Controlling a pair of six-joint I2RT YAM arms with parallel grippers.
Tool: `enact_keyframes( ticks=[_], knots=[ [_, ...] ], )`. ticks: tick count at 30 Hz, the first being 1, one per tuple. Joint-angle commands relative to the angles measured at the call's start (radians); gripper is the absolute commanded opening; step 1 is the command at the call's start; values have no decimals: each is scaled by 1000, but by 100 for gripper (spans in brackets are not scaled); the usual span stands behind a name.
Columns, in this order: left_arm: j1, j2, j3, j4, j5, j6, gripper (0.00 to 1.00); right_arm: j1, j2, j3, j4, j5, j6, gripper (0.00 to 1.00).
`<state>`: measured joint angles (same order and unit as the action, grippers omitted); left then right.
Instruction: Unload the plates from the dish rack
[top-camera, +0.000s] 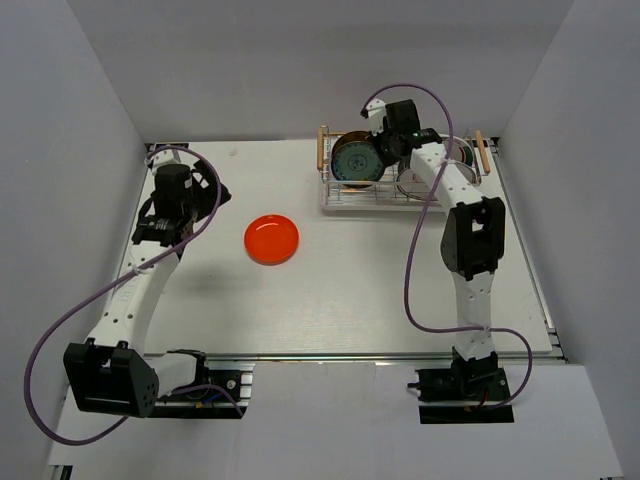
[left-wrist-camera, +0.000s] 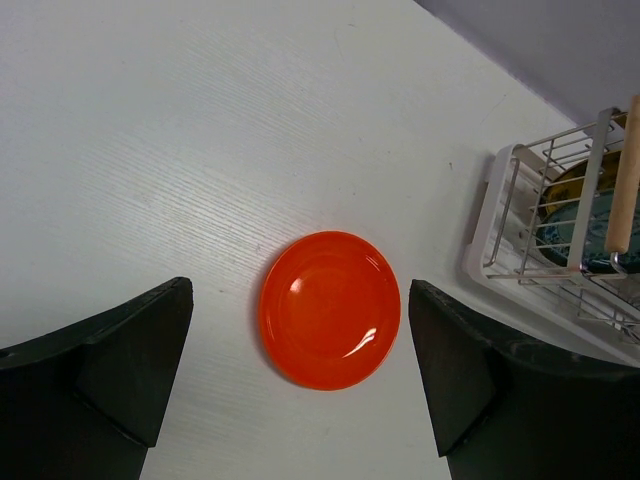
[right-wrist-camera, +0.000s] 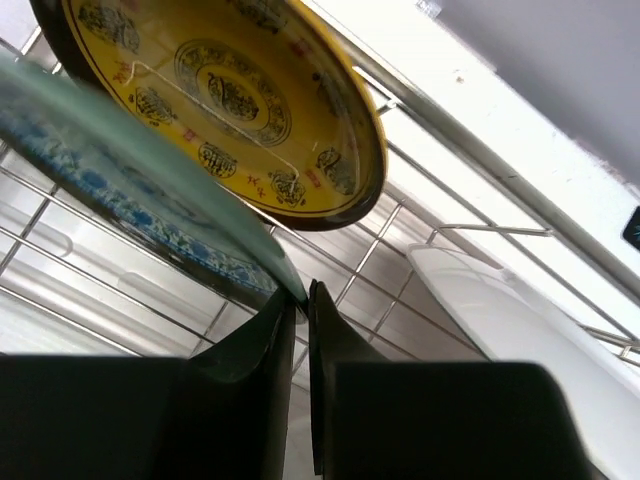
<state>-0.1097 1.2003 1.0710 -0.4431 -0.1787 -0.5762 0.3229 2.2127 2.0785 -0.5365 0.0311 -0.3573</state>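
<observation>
The dish rack (top-camera: 345, 205) stands at the back right, a silver wire rack with wooden handle bars. My right gripper (top-camera: 385, 150) reaches into it. In the right wrist view the gripper (right-wrist-camera: 303, 295) is shut on the rim of a dark plate with a blue pattern (right-wrist-camera: 120, 190), which stands upright in the rack. A yellow patterned plate (right-wrist-camera: 230, 100) stands behind it and a white plate (right-wrist-camera: 520, 320) lies to the right. A small orange-red plate (top-camera: 272, 239) lies flat on the table. My left gripper (top-camera: 200, 190) is open and empty, above and left of it (left-wrist-camera: 330, 308).
The rack's left end with its wooden handle (left-wrist-camera: 625, 170) shows at the right edge of the left wrist view. White walls close the table at the back and both sides. Purple cables loop off both arms.
</observation>
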Motion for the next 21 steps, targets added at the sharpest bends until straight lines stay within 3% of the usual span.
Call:
enact_keyframes(
  ticks=[1,16,21],
  knots=[
    [-4,-44,0,18,16,7,98,-2,-108,-9,98,35,-31,0],
    [-4,-87,0,26,70,19,98,1,-264,-14,72,41,-20,0],
    [5,-108,-13,113,338,81,98,-1,-366,-11,38,6,93,0]
  ],
)
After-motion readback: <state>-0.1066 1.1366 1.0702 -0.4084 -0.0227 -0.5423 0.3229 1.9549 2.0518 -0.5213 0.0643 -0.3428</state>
